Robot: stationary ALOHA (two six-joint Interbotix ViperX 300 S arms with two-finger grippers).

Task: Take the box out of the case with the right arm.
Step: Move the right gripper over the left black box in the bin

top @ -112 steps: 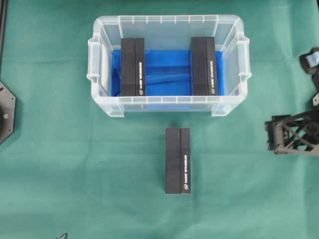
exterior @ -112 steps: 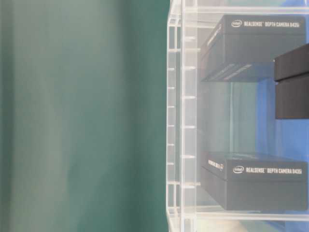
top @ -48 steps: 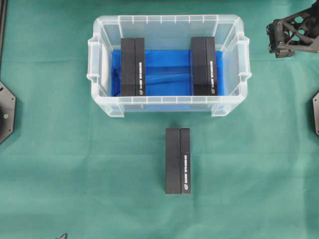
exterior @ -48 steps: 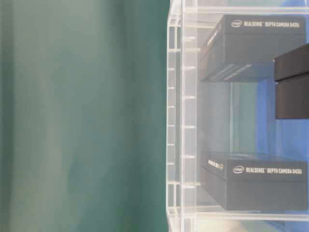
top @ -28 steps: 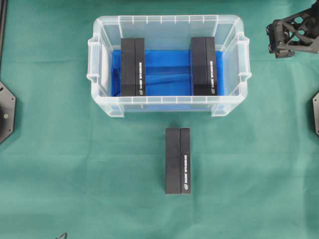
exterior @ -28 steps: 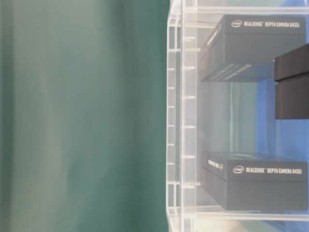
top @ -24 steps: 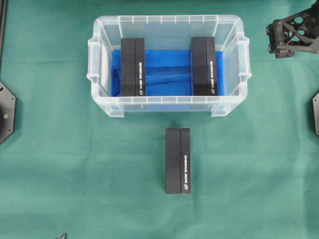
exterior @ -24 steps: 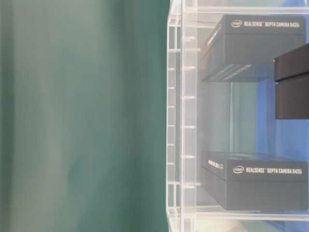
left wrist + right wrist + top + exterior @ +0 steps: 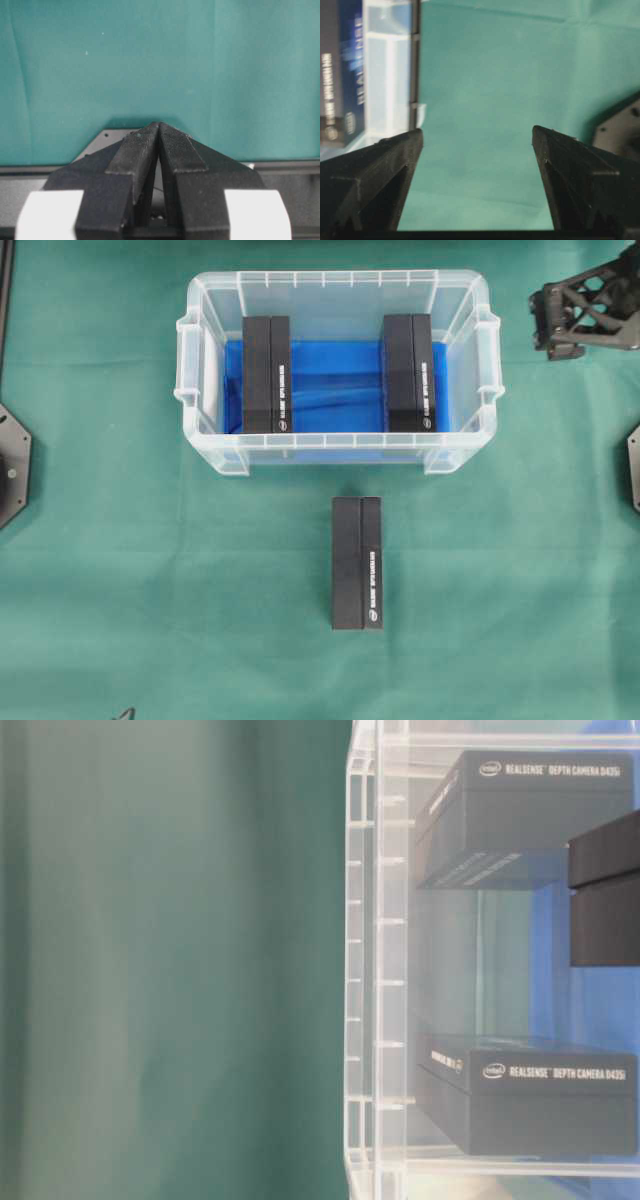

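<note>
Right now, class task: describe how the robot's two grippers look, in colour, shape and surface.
The right gripper is all black, with wedge-shaped fingers; from overhead it shows an open lattice frame. The left gripper is black too, with finely ribbed, tapering fingers and white blocks either side at its base.

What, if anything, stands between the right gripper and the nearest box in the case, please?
Only the case's own right wall and handle. The right gripper, jaws wide open and empty, hangs outside the case by its top-right corner, apart from the right-hand box. The case has no lid, so from above nothing visible blocks that box.
</note>
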